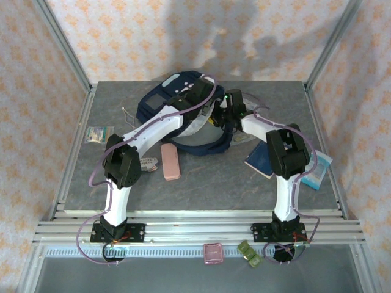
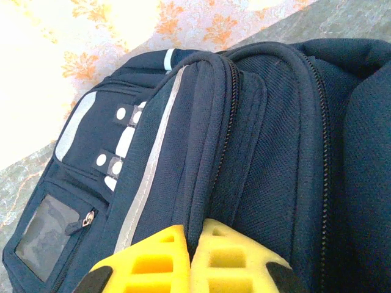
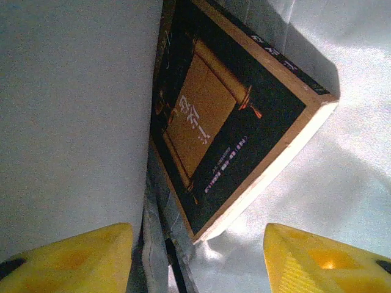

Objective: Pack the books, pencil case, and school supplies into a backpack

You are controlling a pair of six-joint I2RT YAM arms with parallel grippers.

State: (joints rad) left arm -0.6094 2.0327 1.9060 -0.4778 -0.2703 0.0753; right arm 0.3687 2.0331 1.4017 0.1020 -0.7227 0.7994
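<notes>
The navy backpack lies at the back middle of the table with its mouth held up. My left gripper is shut on a fold of the backpack beside its zip. My right gripper stands open inside the bag over the pale lining. The brown book with the orange centre lies just beyond the fingertips, free of them. A pink pencil case lies in front of the bag. The dark blue book rests by the right arm. A small white printed packet sits next to the left arm's elbow.
A greenish-white flat packet and a thin bent wire lie at the left of the table. A light blue packet lies at the right edge. A pink item and a green one sit below the front rails.
</notes>
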